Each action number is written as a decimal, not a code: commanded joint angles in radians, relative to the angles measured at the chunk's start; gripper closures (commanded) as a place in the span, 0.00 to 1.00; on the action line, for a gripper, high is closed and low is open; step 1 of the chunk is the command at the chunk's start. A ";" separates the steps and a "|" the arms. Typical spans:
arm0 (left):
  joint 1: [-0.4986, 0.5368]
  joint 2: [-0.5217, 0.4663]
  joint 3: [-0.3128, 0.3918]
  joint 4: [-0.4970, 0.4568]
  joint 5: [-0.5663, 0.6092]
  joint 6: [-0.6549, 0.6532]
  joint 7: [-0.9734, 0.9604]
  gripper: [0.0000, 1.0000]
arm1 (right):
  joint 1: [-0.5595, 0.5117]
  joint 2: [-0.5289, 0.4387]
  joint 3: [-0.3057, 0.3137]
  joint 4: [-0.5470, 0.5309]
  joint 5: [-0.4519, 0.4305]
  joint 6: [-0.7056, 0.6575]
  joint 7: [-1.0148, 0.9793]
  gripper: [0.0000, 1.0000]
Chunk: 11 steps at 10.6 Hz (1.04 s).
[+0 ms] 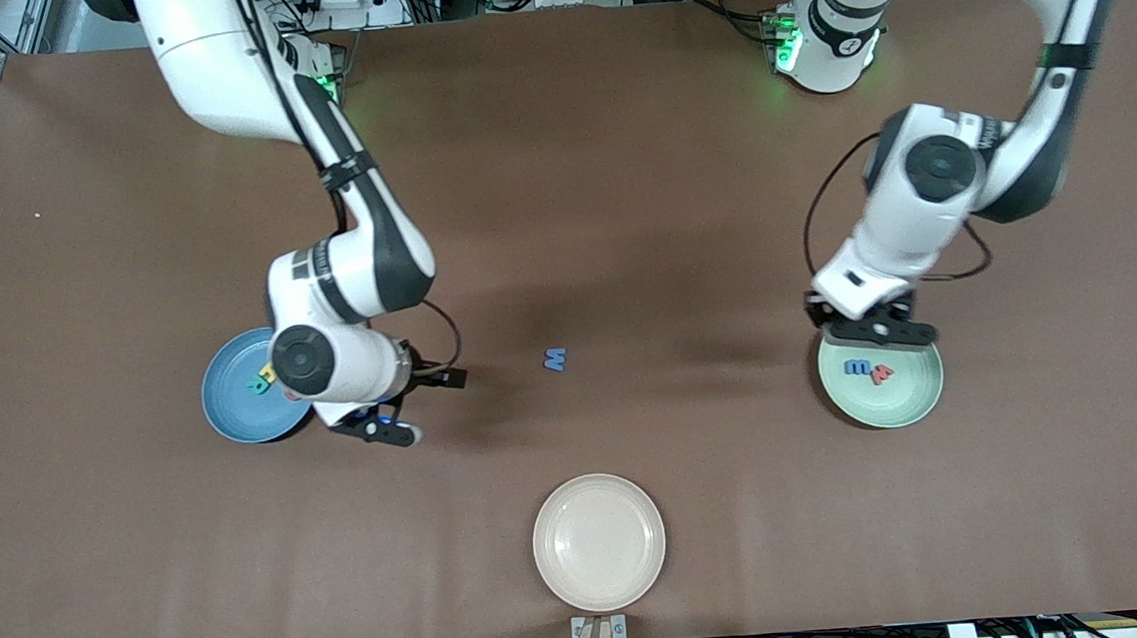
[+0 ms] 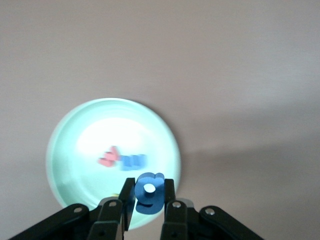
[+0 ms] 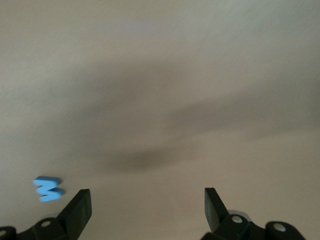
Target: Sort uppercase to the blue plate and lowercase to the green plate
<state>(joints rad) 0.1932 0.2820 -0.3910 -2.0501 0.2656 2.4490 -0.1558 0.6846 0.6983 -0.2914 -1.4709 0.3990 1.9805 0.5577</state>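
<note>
Holding a blue g point(image 2: 149, 194) over the green plate point(image 1: 919, 400) (three letters inside), the left gripper point(image 2: 148, 200) clamps; the right gripper point(image 3: 147, 207) gapes.

No printed text, labels, brand marks or numbers can be read on the arms, plates or bench point(image 1: 621, 205). The only legible characters are the foam letters themselves. A blue M point(image 1: 555, 360) lies alone on the bench between the two arms. A blue g point(image 2: 149, 192) is clamped between the left gripper's fingers point(image 2: 127, 200) over the green plate point(image 2: 70, 145). Letters lying on the plates cannot be read with certainty.
</note>
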 commanded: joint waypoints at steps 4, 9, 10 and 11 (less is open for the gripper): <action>0.012 0.097 0.113 0.087 -0.083 -0.010 0.108 0.01 | 0.202 0.169 -0.041 0.223 0.001 0.041 0.180 0.00; -0.023 -0.055 0.118 0.276 -0.103 -0.401 0.104 0.00 | 0.217 0.274 -0.054 0.328 0.003 0.081 0.172 0.00; -0.031 -0.087 0.118 0.339 -0.147 -0.517 0.104 0.00 | 0.216 0.286 -0.055 0.328 0.001 0.090 0.172 0.00; -0.034 -0.125 0.120 0.375 -0.187 -0.588 0.104 0.00 | 0.217 0.291 -0.055 0.327 0.001 0.090 0.174 0.00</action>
<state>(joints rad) 0.1786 0.2135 -0.2887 -1.7268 0.1363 1.9710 -0.0653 0.9001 0.9564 -0.3365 -1.1877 0.3982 2.0751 0.7251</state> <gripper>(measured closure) 0.000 0.000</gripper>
